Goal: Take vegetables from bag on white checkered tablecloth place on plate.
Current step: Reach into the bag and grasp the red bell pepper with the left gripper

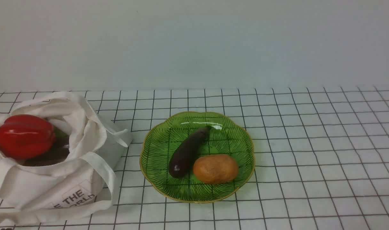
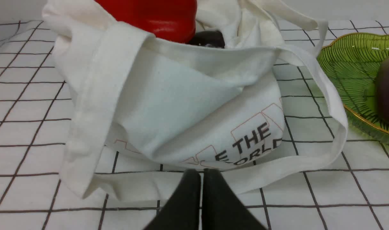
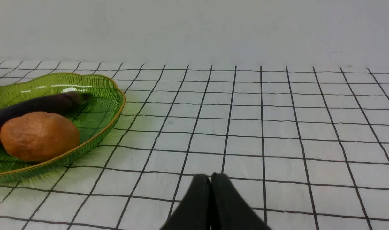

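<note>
A glossy red bell pepper [image 1: 24, 135] lies in the open mouth of the off-white cloth bag [image 1: 54, 179] at the left, over a dark vegetable. The pepper [image 2: 156, 16] and the bag [image 2: 188, 105] also show in the left wrist view. The green plate [image 1: 156, 159] in the middle holds a dark purple eggplant [image 1: 186, 151] and a brown potato [image 1: 215, 168]. My left gripper [image 2: 201, 172] is shut and empty, just in front of the bag's handle. My right gripper [image 3: 210, 177] is shut and empty over the tablecloth [image 1: 309, 159], to the right of the plate [image 3: 111, 105]. Neither gripper shows in the front view.
The bag's long handles [image 1: 102, 166] trail on the cloth towards the plate. A plain pale wall [image 1: 194, 41] stands behind the table.
</note>
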`<control>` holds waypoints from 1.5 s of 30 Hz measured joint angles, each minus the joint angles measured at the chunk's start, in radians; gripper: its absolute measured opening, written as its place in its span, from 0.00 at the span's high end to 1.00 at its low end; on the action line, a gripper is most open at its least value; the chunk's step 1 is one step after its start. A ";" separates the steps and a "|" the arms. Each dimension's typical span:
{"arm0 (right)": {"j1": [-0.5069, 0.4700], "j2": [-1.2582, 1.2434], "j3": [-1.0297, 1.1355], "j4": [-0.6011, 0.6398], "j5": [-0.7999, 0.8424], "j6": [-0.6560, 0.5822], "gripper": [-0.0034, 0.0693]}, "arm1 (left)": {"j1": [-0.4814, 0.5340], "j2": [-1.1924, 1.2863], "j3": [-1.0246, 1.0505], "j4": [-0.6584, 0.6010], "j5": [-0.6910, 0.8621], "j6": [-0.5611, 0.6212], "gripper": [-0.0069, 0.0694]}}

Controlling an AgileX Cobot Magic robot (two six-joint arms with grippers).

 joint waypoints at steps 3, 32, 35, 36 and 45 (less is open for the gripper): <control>0.000 0.000 0.000 0.000 0.000 0.000 0.97 | 0.000 0.000 0.000 0.000 0.000 0.000 0.92; 0.000 0.000 0.000 0.001 0.000 0.000 0.97 | 0.000 0.000 0.004 -0.138 -0.105 -0.066 0.92; 0.000 0.000 0.000 0.001 0.000 0.000 0.97 | 0.000 0.000 0.004 -0.271 -0.190 -0.114 0.92; 0.000 0.000 0.000 0.001 0.000 0.000 0.97 | 0.000 0.000 0.004 -0.310 -0.223 -0.124 0.92; 0.000 0.000 0.000 0.000 0.000 0.000 0.97 | 0.000 0.000 -0.082 -0.539 -0.531 -0.129 0.92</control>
